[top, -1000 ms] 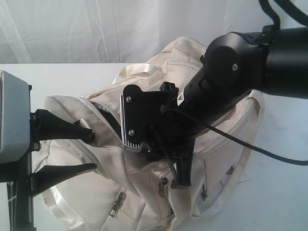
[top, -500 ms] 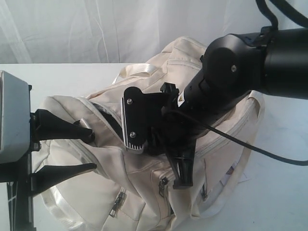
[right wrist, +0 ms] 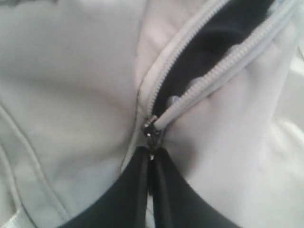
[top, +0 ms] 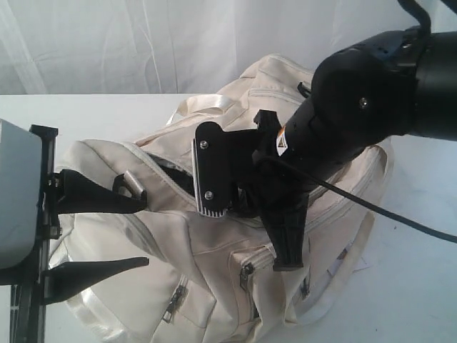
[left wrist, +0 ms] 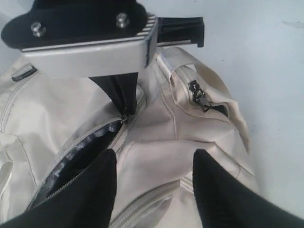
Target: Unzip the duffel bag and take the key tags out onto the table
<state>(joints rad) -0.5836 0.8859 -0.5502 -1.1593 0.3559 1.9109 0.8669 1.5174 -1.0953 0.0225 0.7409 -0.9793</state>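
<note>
The cream-white duffel bag [top: 214, 236] lies on the white table [top: 100, 111]. Its top zip is partly undone, showing dark lining [right wrist: 213, 42] [left wrist: 78, 164]. My right gripper [right wrist: 152, 156] is shut on the small metal zipper pull [right wrist: 151, 135] at the closed end of that gap. In the left wrist view the right gripper [left wrist: 124, 111] comes down onto the pull. My left gripper [top: 143, 229] [left wrist: 154, 164] stands open at the bag's left end, its fingers over the fabric beside the opening, holding nothing. The key tags are hidden.
The right arm [top: 357, 107] and its cable [top: 385, 221] reach across the bag's top. A zipped side pocket [left wrist: 197, 95] sits at the bag's end, and further pocket zips [top: 246, 271] are on its front. White curtain hangs behind the table.
My right gripper has moved to the right along the bag with the zipper pull, and the dark gap is longer. The left gripper has shifted slightly lower.
</note>
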